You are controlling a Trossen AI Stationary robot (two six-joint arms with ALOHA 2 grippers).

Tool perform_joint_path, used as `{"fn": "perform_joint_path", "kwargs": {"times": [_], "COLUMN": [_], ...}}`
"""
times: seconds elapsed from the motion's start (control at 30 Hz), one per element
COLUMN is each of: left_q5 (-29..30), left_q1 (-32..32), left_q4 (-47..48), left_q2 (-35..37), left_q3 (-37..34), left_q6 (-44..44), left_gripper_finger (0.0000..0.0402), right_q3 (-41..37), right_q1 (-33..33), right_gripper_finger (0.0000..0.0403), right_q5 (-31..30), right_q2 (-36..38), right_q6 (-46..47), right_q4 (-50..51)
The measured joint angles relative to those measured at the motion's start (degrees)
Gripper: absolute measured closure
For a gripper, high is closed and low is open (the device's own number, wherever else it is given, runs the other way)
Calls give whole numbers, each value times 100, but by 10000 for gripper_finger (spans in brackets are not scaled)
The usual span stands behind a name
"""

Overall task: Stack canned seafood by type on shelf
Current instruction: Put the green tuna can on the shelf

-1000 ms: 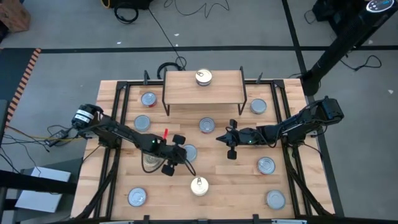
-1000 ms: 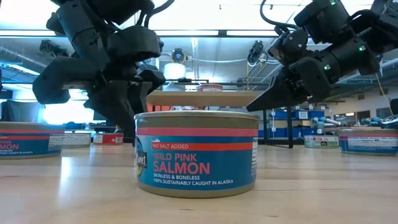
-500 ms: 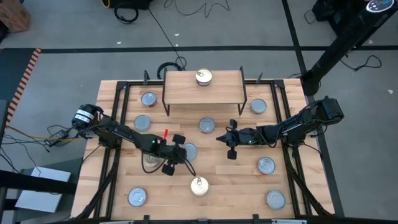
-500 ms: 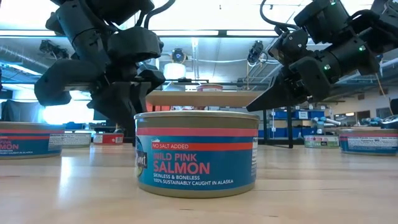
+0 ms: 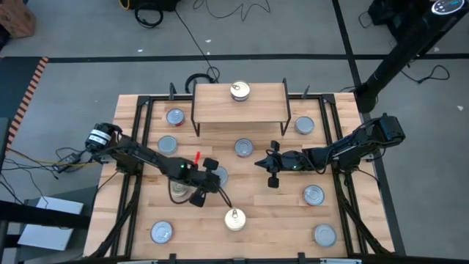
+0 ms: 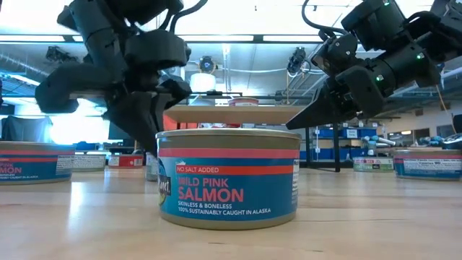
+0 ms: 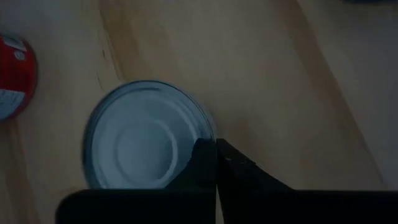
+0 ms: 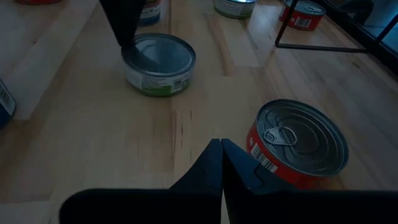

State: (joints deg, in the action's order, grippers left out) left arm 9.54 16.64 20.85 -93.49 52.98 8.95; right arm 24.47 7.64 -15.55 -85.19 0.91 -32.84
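Note:
Several short round cans stand scattered on the slatted tabletop. One gold-topped can [image 5: 239,91] stands on the shelf [image 5: 264,104] at the far side. My left gripper [image 5: 214,180] [image 7: 215,148] is shut, with its tips at the rim of a silver-topped, green-labelled can [image 7: 146,146] [image 8: 159,64] near the table's middle. My right gripper [image 5: 259,163] [image 8: 219,148] is shut and hovers right of that can, touching nothing, beside a red can [image 8: 300,145] with a pull tab. A pink salmon can [image 6: 227,177] stands closest in the low view. My left gripper has its shut fingertips [image 8: 126,45] on the green-labelled can's top at its rim [image 7: 200,134], coming from above at a slant from the table's left. The can stands flat on the table. Whether the tips press it or only rest on it, I cannot tell.
Other cans sit at the table's left [image 5: 167,144], right [image 5: 314,195] and near edge [image 5: 234,218]; one [image 5: 176,189] lies under the left arm. The shelf's black legs [image 5: 196,121] stand at the far side. Bare wood lies between the two grippers.
My left gripper has closed at the can. The right arm has kept still.

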Motion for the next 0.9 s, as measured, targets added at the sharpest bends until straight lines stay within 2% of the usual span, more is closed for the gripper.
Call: {"fn": "perform_joint_path", "kwargs": {"times": [0.2,0.47,0.6,0.77,0.9], "left_q5": [-235,-811,-1144,-1195,-1502], "left_q1": [0,-73,-209,-427,-598], "left_q4": [279,425,440,413,238], "left_q2": [0,7,11,11,11], "left_q3": [405,801,779,753,753], "left_q6": [-51,-635,-1080,-1434,-1659], "left_gripper_finger": [400,401,401,401,401], "right_q3": [0,-2,-2,-2,-2], "right_q1": [2,2,2,2,2], "right_gripper_finger": [394,394,394,394,394], "right_q5": [2,2,2,2,2], "right_q2": [0,0,0,0,0], "right_q6": [2,49,52,52,53], "right_q4": [0,11,13,15,17]}}
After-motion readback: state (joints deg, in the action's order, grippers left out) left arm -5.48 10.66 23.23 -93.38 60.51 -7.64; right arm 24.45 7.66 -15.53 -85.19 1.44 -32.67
